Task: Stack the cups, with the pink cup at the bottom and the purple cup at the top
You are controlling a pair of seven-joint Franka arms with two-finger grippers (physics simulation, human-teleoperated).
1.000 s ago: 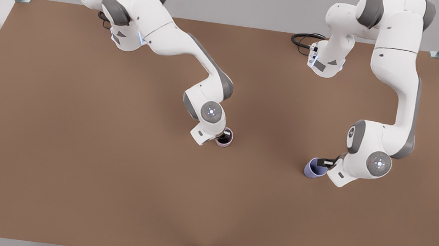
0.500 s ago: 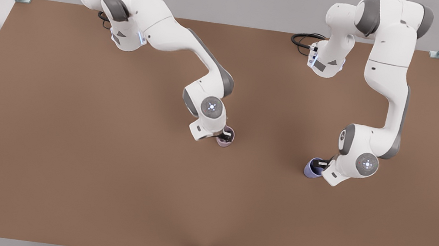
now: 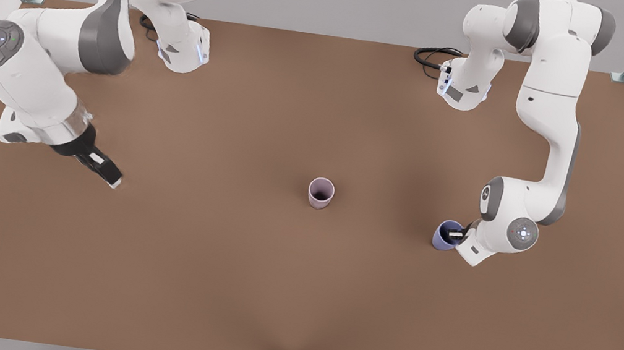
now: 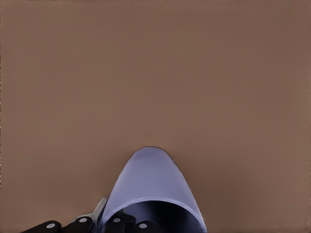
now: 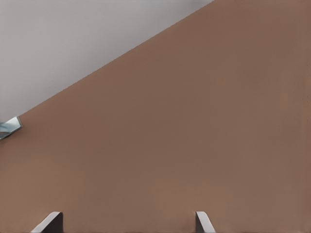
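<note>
The brown table (image 3: 207, 283) carries both cups upright and well apart. The left gripper (image 3: 455, 235), on the arm at the front view's right, is at the purple cup (image 3: 444, 236). In the left wrist view one finger (image 4: 127, 222) is inside the cup and the other lies against the outer wall, so you are pinching the wall of the purple cup (image 4: 149, 187) near the rim. The right gripper (image 3: 100, 165), at the front view's left, hangs empty above the table with its fingers wide apart (image 5: 48, 223), and this arm waits far from the cups.

The pink cup (image 3: 321, 192) stands free near the middle of the table, its mouth open upward. I judge that the next step is lifting the purple cup. Raise it straight until its base is clearly higher than the pink rim, then carry it across. Keep it vertical, because a grip on one wall can let it tilt. Centre it over the pink mouth before you lower it.
</note>
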